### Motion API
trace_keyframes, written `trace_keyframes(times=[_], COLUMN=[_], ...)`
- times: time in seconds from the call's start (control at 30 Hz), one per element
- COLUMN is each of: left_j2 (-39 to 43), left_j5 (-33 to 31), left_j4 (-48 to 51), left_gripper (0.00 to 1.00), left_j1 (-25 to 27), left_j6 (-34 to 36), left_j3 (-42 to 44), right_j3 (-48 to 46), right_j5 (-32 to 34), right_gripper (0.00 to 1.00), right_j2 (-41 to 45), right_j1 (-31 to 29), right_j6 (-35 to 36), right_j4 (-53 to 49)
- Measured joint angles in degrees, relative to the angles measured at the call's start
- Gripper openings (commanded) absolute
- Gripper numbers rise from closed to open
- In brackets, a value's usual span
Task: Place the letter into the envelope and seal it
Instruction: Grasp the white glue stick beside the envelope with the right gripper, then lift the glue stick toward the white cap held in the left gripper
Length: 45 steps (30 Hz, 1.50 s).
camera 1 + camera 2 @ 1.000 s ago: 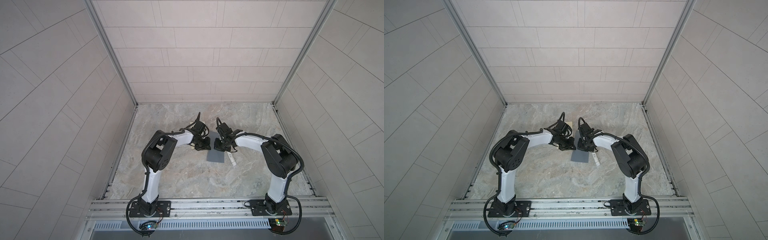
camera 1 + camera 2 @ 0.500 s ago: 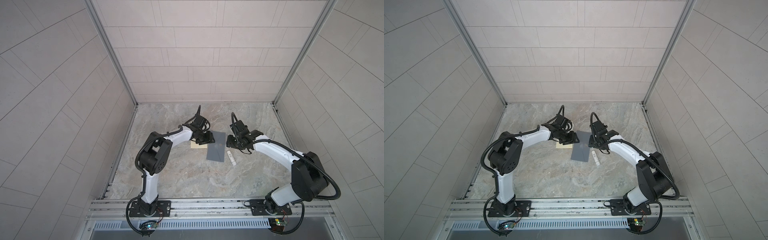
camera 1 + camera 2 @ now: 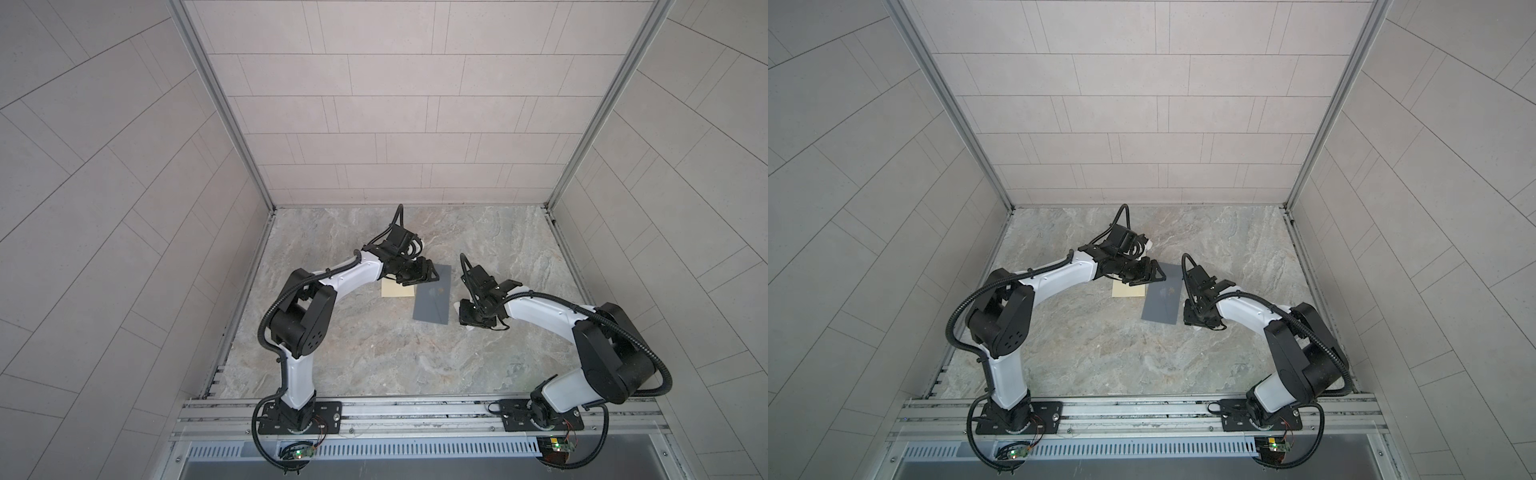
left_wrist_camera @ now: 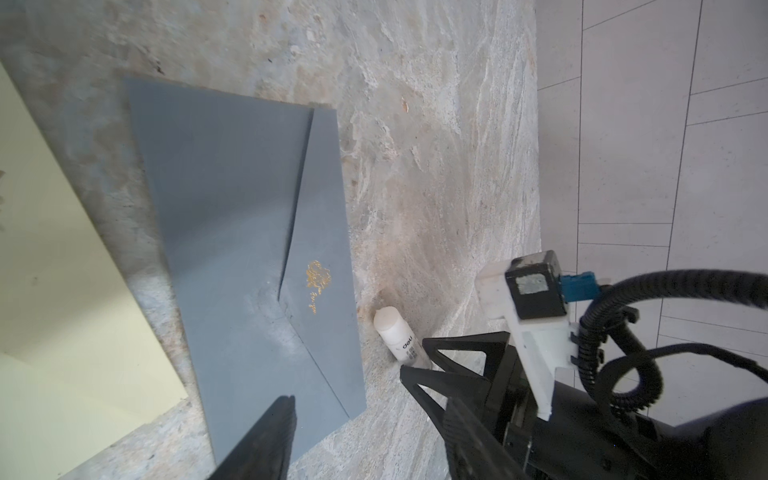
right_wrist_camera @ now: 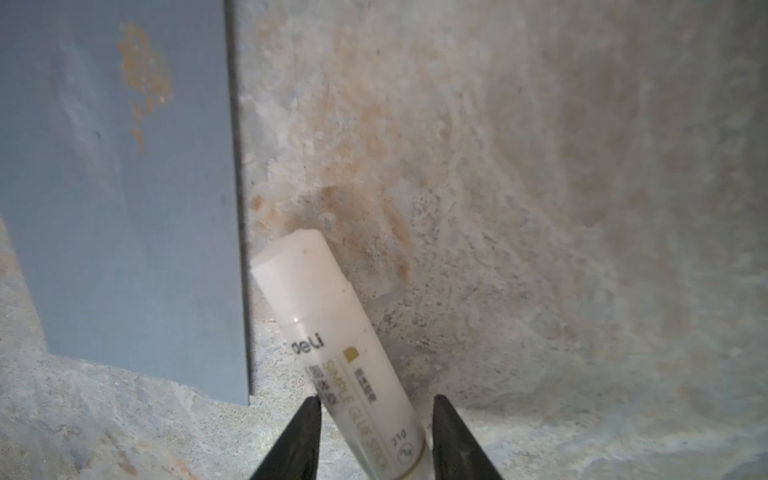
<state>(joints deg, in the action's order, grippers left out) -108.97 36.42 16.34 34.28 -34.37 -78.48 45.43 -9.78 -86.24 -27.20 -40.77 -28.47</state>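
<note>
A grey envelope [image 3: 432,299] [image 3: 1160,299] with a gold emblem lies flat mid-table. A pale yellow letter [image 3: 397,290] [image 3: 1127,290] lies flat on the table at the envelope's left edge. My left gripper [image 3: 422,276] [image 3: 1148,274] hovers open over the letter's far right corner and the envelope's [image 4: 232,232] far left corner, holding nothing. A white glue stick [image 5: 336,345] [image 4: 399,336] lies just right of the envelope [image 5: 124,187]. My right gripper [image 5: 376,436] [image 3: 471,322] is low over it, open, a finger on each side of the stick.
The marble table [image 3: 374,353] is enclosed by tiled walls on three sides. An aluminium rail [image 3: 415,415] with both arm bases runs along the front edge. The two grippers are close together near the envelope.
Both grippers were shut together over the envelope's middle; both have opened and parted. The right one swung right, then came down over the glue stick. The letter now shows beside the envelope.
</note>
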Motion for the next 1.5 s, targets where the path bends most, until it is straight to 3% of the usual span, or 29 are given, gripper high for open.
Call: trace_keyframes(times=[0.1,0.17,0.27,0.5,0.7,0.9,1.2,1.37,1.5], left_j2=[-0.3,-0.9,-2.0,-2.5,-2.5,-2.2,-1.5,-0.6,0.7], left_j5=[1.1,1.9,3.1,7.5,10.6,11.3,11.4,10.6,10.3], left_j4=[0.5,1.5,2.9,6.2,6.7,6.0,4.6,4.1,1.0], left_gripper=[0.64,0.64,0.64,0.76,0.77,0.54,0.00,0.00,0.00], left_j1=[0.2,0.2,0.2,0.2,0.2,0.0,-0.5,-0.6,-1.0], left_j6=[0.8,1.4,2.4,4.9,5.9,5.7,4.5,2.8,-0.5], left_j3=[-0.1,-0.4,-1.0,-1.6,-2.0,-1.9,-1.7,-1.4,0.3], right_j3=[-0.5,-0.5,-0.3,-0.5,2.0,4.0,5.2,6.3,6.4], right_j5=[-0.3,-0.4,-0.5,-3.3,-10.2,-15.4,-19.8,-19.9,-19.9], right_gripper=[0.36,0.22,0.10,0.06,0.05,0.04,0.07,0.31,0.35], right_j2=[-0.3,-0.7,-0.8,3.5,6.4,5.5,3.3,3.0,3.0], right_j1=[-1.0,-1.9,-2.6,-2.6,-2.6,-2.6,-2.6,-2.6,-2.5], right_j6=[-0.2,-0.2,-0.8,-1.3,-1.4,-2.1,-3.3,-3.0,-3.2], right_j4=[0.5,1.4,2.4,6.6,13.4,17.0,19.0,18.0,18.8])
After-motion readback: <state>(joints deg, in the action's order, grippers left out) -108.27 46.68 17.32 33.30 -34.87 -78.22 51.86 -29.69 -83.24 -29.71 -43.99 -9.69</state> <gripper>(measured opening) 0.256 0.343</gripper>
